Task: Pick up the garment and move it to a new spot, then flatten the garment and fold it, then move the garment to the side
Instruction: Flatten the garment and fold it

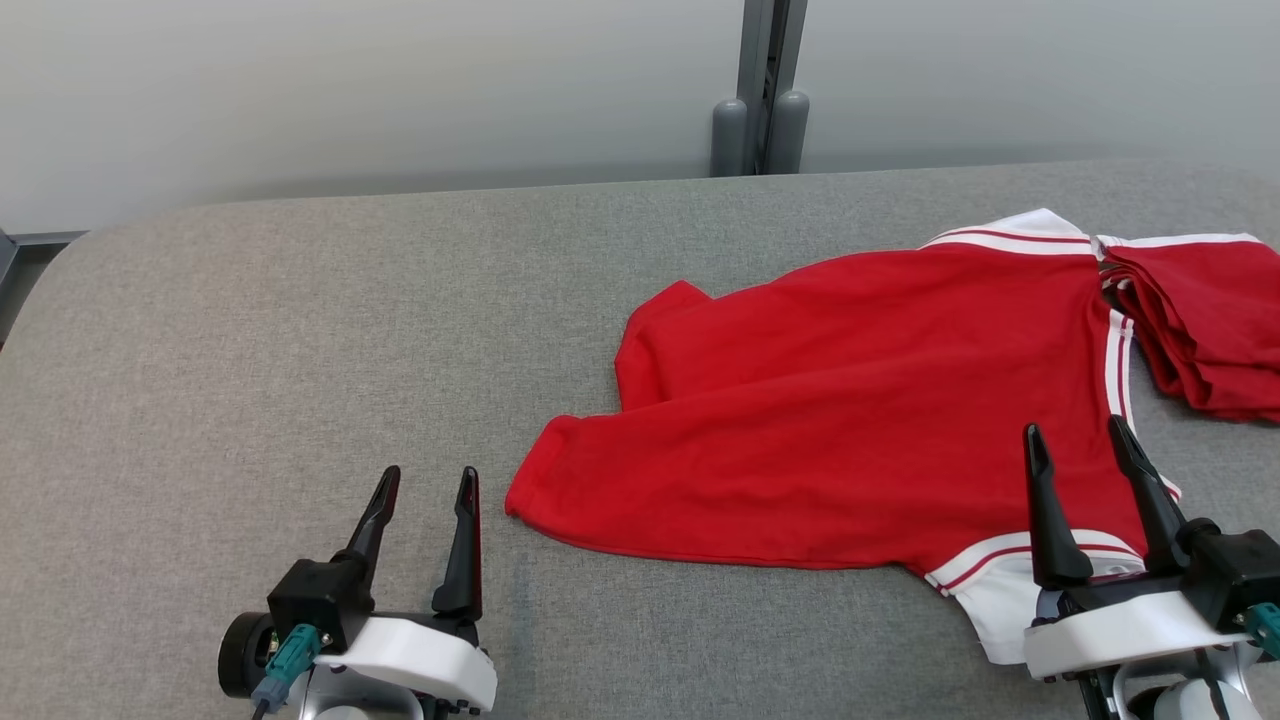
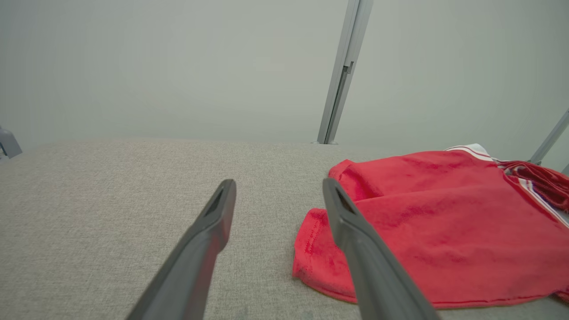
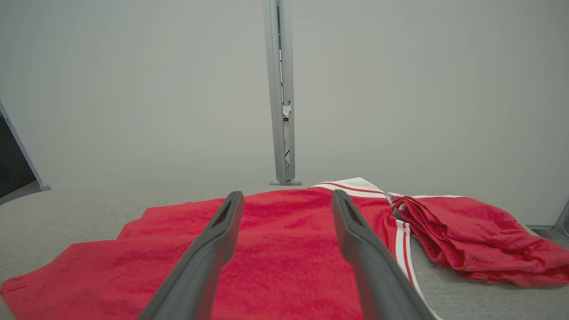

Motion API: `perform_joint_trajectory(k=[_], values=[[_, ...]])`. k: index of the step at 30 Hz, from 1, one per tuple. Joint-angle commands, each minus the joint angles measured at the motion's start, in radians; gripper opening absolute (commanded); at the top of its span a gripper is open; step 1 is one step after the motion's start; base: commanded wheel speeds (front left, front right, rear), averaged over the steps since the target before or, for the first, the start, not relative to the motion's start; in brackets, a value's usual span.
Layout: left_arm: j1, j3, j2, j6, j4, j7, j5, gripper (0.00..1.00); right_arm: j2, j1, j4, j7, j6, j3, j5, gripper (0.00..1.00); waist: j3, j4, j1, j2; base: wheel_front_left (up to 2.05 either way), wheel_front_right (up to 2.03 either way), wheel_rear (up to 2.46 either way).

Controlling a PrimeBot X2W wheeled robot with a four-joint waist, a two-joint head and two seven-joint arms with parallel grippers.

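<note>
On the grey cloth table (image 1: 300,320), before a pale wall (image 1: 350,90) and metal post (image 1: 765,80), the red garment (image 1: 850,400) lies spread. The left gripper (image 1: 430,472) and right gripper (image 1: 1075,427) have fingers apart, empty.

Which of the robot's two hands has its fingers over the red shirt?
The right gripper: its fingers hang above the red shirt, while the left gripper is above the bare grey table beside it.
</note>
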Motion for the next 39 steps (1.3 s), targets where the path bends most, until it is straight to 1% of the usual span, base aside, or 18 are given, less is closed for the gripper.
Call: perform_joint_trajectory(k=[1,8,12,15,20,28,33,36,39], values=[[-0.005,0.004,0.004,0.003,-0.001,0.000,0.001,1.00,-0.002,0.003,0.001,-0.005,0.000,-0.003,-0.002,1.00,-0.002,0.000,0.0000,0.0000,0.00,0.00,0.00],[-0.002,0.002,0.004,0.001,0.000,0.000,0.004,1.00,-0.001,0.003,0.015,-0.005,0.000,-0.008,-0.001,1.00,-0.008,-0.003,0.0000,0.0000,0.00,0.00,0.00],[-0.008,0.002,0.004,0.000,-0.002,0.000,0.006,1.00,-0.002,0.026,0.056,-0.005,0.000,-0.029,-0.006,1.00,-0.003,-0.006,0.0000,0.0000,0.00,0.00,0.00],[-0.010,0.007,0.004,-0.001,-0.005,0.000,0.011,1.00,-0.030,0.042,0.094,0.001,0.000,-0.066,-0.013,1.00,0.009,-0.006,0.0000,0.0000,0.00,0.00,0.00],[-0.009,0.017,0.004,-0.002,-0.011,0.000,0.019,1.00,-0.046,0.101,0.152,0.035,0.000,-0.138,-0.016,1.00,0.034,-0.010,0.0000,0.0000,0.00,0.00,0.00],[-0.021,0.026,0.004,-0.010,-0.016,0.000,0.031,1.00,-0.041,0.162,0.191,0.073,0.000,-0.164,0.024,1.00,0.067,-0.024,0.0000,0.0000,0.00,0.00,0.00],[-0.020,0.029,0.004,-0.012,-0.006,0.000,0.036,1.00,-0.043,0.132,0.233,0.105,0.000,-0.183,0.018,1.00,0.073,-0.041,0.0000,0.0000,0.00,0.00,0.00],[-0.025,0.027,0.004,-0.014,-0.001,0.000,0.038,1.00,-0.037,0.091,0.277,0.118,0.000,-0.170,0.019,1.00,0.073,-0.046,0.0000,0.0000,0.00,0.00,0.00],[-0.028,0.020,0.004,-0.020,0.004,0.000,0.044,1.00,-0.049,0.047,0.329,0.117,0.000,-0.157,0.025,1.00,0.071,-0.043,0.0000,0.0000,0.00,0.00,0.00]])
